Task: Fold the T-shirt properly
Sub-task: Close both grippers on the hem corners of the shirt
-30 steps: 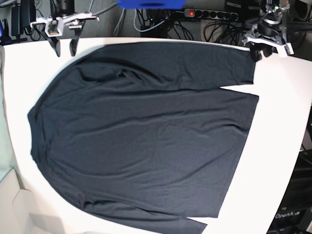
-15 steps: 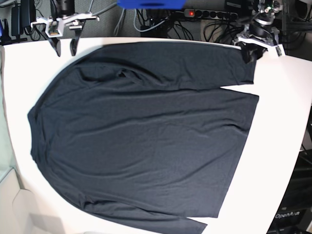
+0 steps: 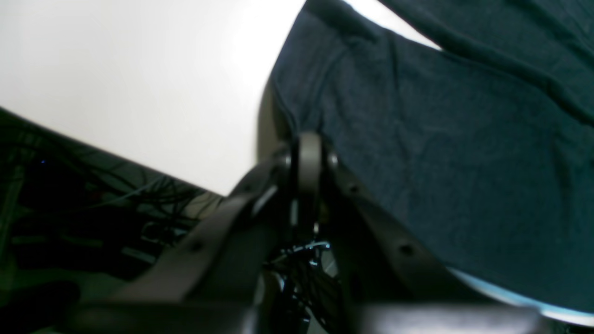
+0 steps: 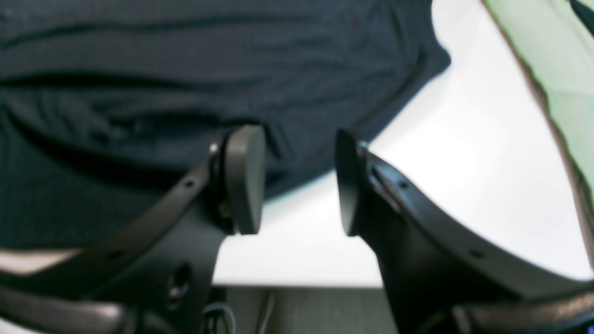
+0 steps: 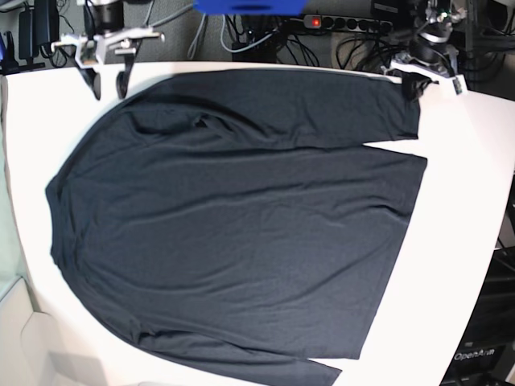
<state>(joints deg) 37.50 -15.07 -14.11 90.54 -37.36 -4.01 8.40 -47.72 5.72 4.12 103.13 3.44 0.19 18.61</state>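
The dark T-shirt lies spread flat on the white table, one long sleeve running along the far edge. My left gripper is at that sleeve's cuff end, at the top right of the base view. In the left wrist view its jaws are pressed together at the edge of the cloth, pinching the cuff. My right gripper hangs open at the top left, just off the shirt's shoulder edge. Nothing sits between its fingers, and the fabric lies just beyond them.
Cables and a power strip run behind the table's far edge, beside a blue object. A pale green surface borders the table on the right gripper's side. Bare white tabletop surrounds the shirt.
The left gripper has moved in onto the sleeve's cuff end and gone from open to shut. The right gripper has barely moved and stays open.
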